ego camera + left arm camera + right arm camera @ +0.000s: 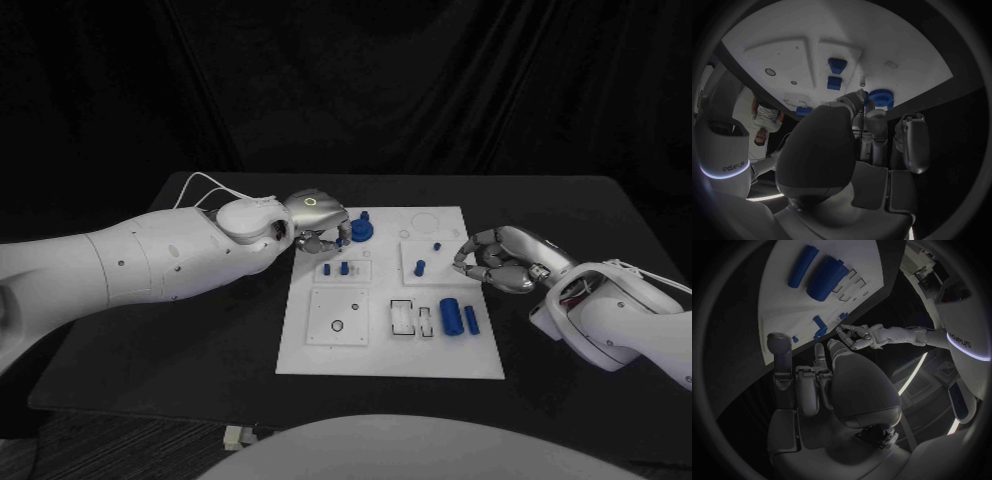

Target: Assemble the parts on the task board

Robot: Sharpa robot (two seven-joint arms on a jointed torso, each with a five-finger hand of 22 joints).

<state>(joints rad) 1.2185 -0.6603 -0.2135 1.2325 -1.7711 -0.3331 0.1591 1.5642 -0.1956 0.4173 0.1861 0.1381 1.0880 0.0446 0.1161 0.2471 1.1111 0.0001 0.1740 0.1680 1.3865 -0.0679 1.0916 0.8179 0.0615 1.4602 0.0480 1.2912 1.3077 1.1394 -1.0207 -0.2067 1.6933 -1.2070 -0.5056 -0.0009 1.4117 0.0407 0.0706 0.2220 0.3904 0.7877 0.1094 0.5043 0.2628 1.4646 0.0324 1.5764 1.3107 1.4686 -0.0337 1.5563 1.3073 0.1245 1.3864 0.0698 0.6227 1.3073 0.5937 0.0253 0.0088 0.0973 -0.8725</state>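
I have the left hand [315, 222] at the white task board's [389, 362] far-left corner, fingertips closing beside the blue gear [362, 229], grip unclear, while the right hand [498, 262] waits curled, empty, above its right side.

The white task board [389, 345] lies flat in the middle of the desk, a long rectangular plate with raised square panels and cut-out slots in its surface. Toward its far end a blue gear-like round part [362, 231] lies flat, and nearby two small blue pegs [336, 268] stand side by side on a raised panel, with another small blue peg [420, 267] standing on the panel beside it. Closer in, a thick blue cylinder [450, 317] and a thinner blue rod [470, 320] lie flat just beside each other, next to the rectangular slots [411, 318].
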